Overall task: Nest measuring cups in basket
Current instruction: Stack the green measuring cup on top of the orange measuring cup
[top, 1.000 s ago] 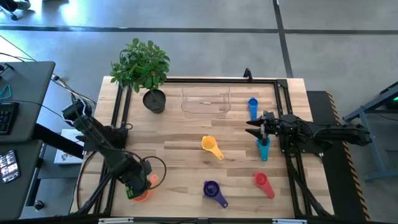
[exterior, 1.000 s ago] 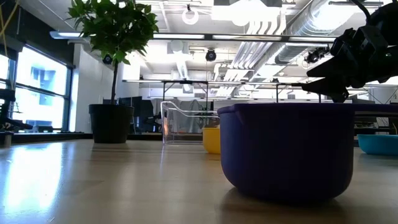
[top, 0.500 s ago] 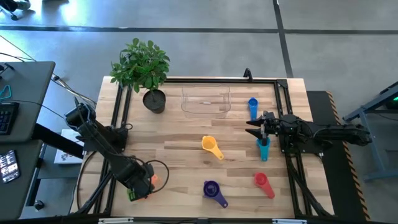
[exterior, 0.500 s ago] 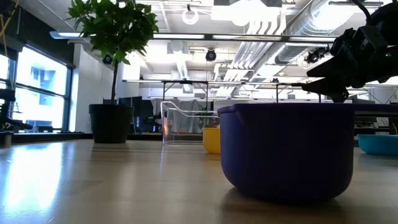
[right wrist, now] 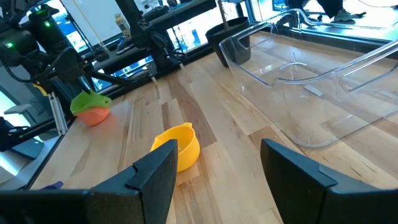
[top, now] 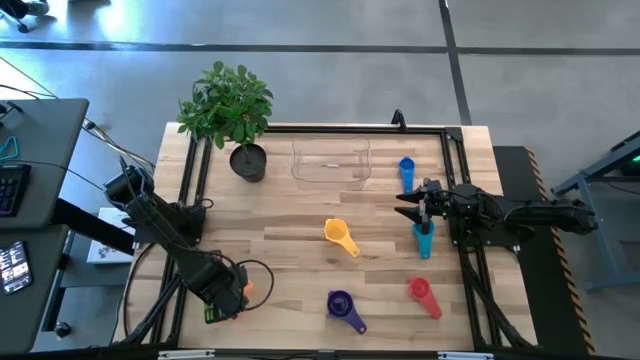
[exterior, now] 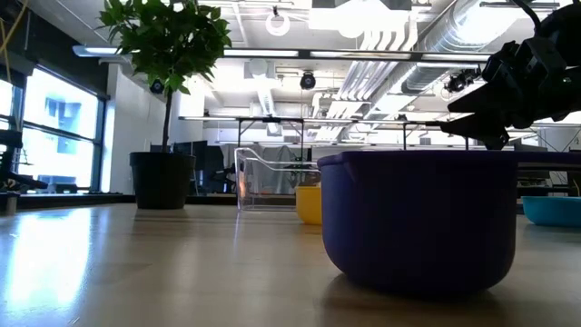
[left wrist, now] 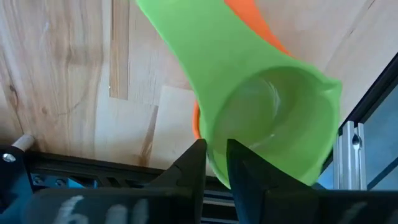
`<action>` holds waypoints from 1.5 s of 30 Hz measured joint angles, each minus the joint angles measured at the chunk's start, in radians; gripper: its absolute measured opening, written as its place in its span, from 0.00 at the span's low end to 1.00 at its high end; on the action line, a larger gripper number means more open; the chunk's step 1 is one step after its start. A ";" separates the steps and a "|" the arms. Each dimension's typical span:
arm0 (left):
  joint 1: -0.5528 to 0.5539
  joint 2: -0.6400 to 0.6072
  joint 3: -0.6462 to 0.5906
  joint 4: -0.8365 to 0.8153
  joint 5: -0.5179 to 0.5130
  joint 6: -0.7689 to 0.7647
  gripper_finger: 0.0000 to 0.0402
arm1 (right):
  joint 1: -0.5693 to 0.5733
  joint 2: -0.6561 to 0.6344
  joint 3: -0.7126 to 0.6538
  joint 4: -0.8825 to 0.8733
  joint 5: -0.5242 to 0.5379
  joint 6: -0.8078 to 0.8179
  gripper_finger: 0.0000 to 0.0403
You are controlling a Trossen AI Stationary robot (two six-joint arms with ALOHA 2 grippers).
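Now left gripper (top: 222, 304) nudged slightly, opening at green cup's rim | orange cup (left wrist: 252, 25) beneath | right gripper (top: 412, 207) spread, empty

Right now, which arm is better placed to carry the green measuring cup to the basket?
The left. Its claw is opening slightly at the green measuring cup, just above the orange cup. The right claw hangs open and empty above the teal cup, beside the basket.

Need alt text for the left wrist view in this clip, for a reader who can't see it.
The left gripper is slightly open at the rim of a green measuring cup, seen close up from above its open bowl. An orange measuring cup shows just behind the green one, over a light wooden table.
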 joint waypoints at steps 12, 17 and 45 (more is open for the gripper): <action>0.000 -0.001 0.000 -0.010 0.059 -0.046 0.17 | 0.000 0.000 0.000 0.000 0.000 0.000 0.55; -0.001 -0.021 0.000 -0.010 0.062 -0.098 0.16 | 0.000 0.000 0.000 0.000 0.000 0.000 0.55; 0.183 -0.159 0.000 -0.018 -0.043 -0.318 0.13 | 0.000 0.000 0.000 0.000 0.001 -0.124 0.55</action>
